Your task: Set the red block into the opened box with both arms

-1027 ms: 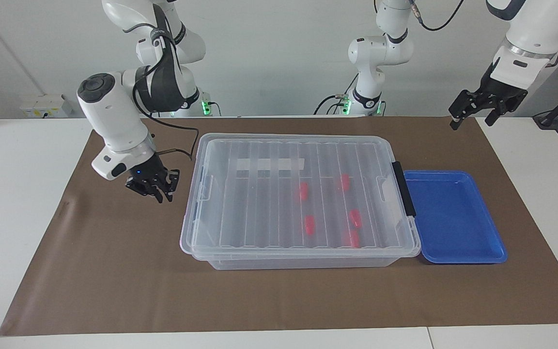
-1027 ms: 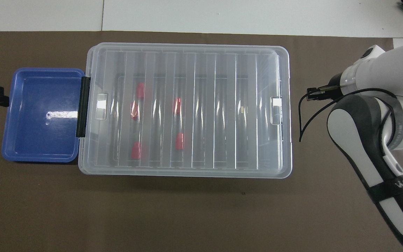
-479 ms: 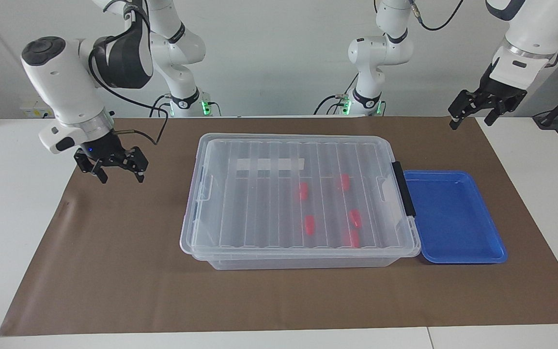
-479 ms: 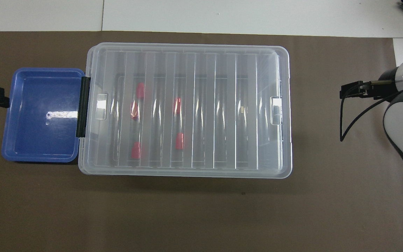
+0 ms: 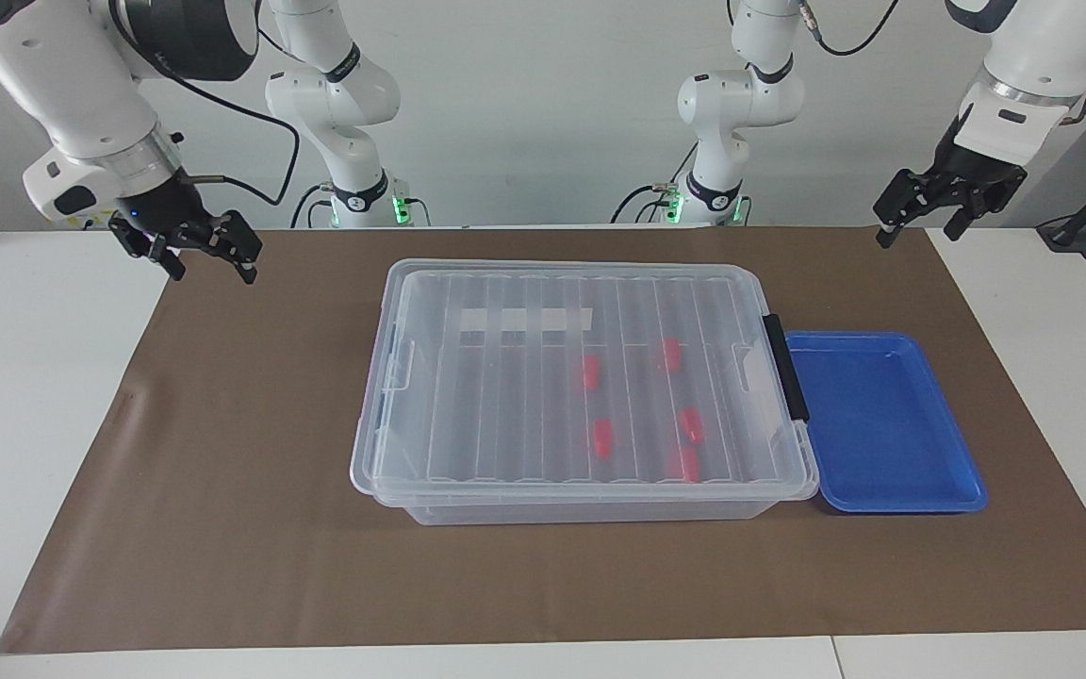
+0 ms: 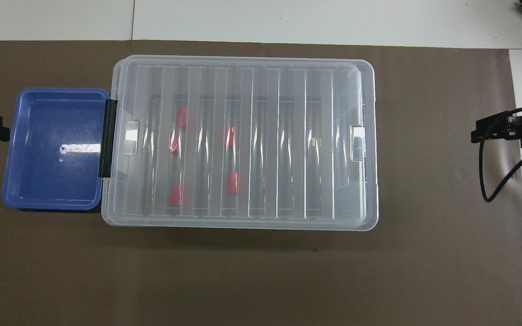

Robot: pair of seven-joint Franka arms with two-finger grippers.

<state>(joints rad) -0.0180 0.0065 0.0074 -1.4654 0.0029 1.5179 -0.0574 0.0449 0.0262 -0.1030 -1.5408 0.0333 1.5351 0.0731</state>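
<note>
Both end effectors, left [image 5: 920, 224] and right [image 5: 208, 259], apart (empty), box [image 5: 505, 283] lidded.

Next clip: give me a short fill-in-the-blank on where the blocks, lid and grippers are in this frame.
1. The number of red blocks inside the clear box is ____.
2. The box's ribbed lid is ____ the box.
3. The blue tray holds ____.
4. The right gripper and left gripper both hold ____.

Missing words: five; on; nothing; nothing
</note>
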